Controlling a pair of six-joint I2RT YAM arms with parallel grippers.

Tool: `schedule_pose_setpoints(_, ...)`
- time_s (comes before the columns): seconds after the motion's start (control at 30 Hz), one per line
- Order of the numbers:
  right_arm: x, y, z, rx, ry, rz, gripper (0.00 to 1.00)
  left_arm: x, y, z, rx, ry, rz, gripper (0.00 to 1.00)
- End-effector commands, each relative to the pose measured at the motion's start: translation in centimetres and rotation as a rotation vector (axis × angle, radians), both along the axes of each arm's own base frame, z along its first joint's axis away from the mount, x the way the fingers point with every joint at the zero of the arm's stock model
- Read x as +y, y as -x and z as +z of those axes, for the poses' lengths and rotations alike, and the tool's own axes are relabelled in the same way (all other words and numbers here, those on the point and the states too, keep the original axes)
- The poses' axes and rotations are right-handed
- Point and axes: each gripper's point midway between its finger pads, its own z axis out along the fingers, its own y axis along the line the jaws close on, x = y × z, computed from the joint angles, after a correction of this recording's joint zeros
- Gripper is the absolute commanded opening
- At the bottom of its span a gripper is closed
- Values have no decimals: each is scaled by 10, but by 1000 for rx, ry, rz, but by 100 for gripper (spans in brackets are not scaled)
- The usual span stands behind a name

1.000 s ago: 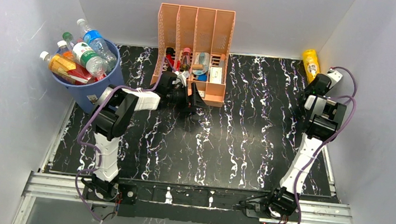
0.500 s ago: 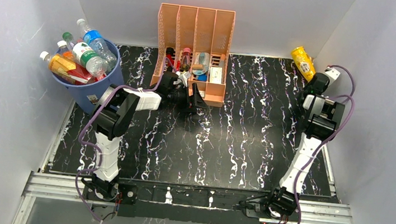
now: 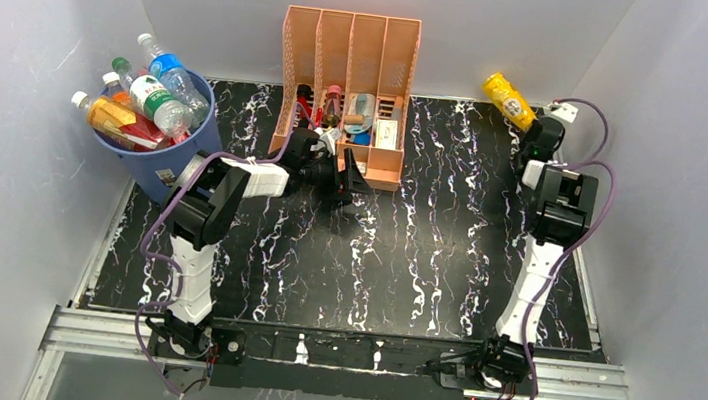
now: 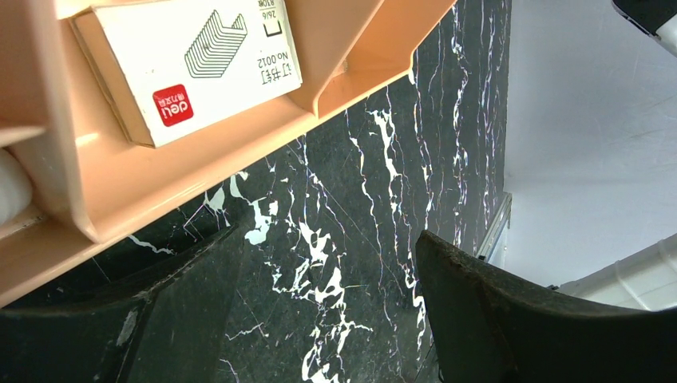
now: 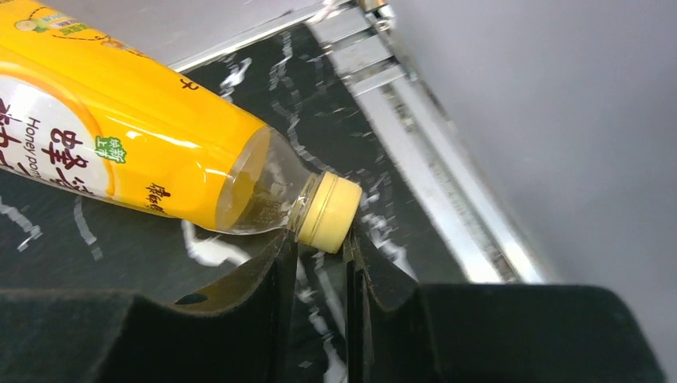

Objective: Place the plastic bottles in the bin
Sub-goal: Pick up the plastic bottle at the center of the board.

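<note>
1. The right gripper point(image 5: 319, 257) is clamping the cap and neck of the yellow juice bottle point(image 5: 136, 144) between its fingers. The bottle is being held tilted, clear of the black marbled table point(image 3: 424, 258), near the far right corner.
2. The left gripper point(image 4: 319, 311) is hovering with its jaws wide apart and nothing between them. It is just in front of the peach organizer point(image 3: 351, 44), by the compartment where a white box point(image 4: 192, 68) is lying.
3. The blue bin point(image 3: 155, 165) is standing at the table's far left, well apart from the yellow juice bottle. Several other plastic bottles point(image 3: 145, 101) are sticking out of its top.
</note>
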Motion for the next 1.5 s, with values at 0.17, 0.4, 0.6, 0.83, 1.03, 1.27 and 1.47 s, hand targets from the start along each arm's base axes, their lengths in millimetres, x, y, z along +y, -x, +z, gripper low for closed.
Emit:
schedule_pose_setpoints(0.17,68,9,98,-213,53,102,35,-1,5,17,-27,14,-4,77)
schedule_pose_setpoints(0.4,93,64,114,-205,2,86,35,6,19,45,-61,1,18,77)
schedule_pose_setpoints(0.6,105,120,138,-226,-101,49,34,13,44,84,-105,-7,34,79)
schedule_pose_setpoints(0.83,143,190,165,-234,-214,107,35,24,83,154,-212,24,55,91)
schedule_pose_setpoints(1.03,185,240,157,-175,-322,246,35,44,113,203,-297,59,113,98)
schedule_pose_setpoints(1.27,241,275,165,-140,-417,403,35,87,135,250,-395,14,271,98)
schedule_pose_setpoints(1.47,294,291,176,-105,-452,531,35,95,147,281,-469,106,304,98)
